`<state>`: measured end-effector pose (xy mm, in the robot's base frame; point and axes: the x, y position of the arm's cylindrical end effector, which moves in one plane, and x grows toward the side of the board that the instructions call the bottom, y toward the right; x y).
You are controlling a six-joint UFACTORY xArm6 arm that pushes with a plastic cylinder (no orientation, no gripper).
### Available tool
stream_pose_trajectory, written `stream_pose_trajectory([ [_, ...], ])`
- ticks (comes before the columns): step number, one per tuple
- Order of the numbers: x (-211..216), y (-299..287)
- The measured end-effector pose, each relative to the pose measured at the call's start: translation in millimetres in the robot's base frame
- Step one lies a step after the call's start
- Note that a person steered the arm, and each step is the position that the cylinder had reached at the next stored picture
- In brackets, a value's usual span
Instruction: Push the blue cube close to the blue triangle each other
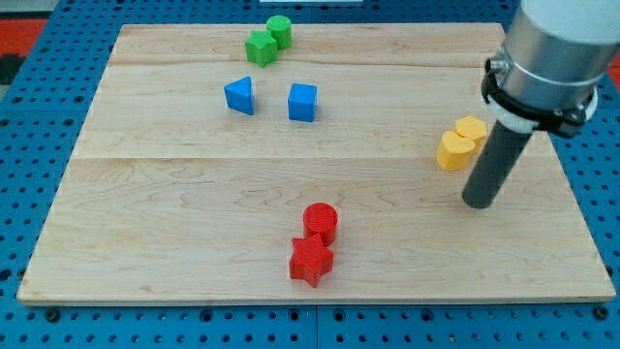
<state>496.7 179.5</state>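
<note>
The xArm6 arm (552, 58) entered from the view's upper right corner, its pale grey wrist housing cut off by the frame's top and right edges. A black collar ringed the housing's lower end. From it a straight dark rod (497, 160) hung down, leaning slightly toward the view's left. My tip (478, 205) rested low at the view's right side, at the rod's very end.
</note>
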Motion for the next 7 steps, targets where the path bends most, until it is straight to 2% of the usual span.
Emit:
stream_pose_trajectory([
  [2,-26.4,-56.6],
  [3,-57.5,-61.9],
  [5,-126.6,-117.3],
  [6,-161.0,-176.3],
  [7,-195.6,-211.4],
])
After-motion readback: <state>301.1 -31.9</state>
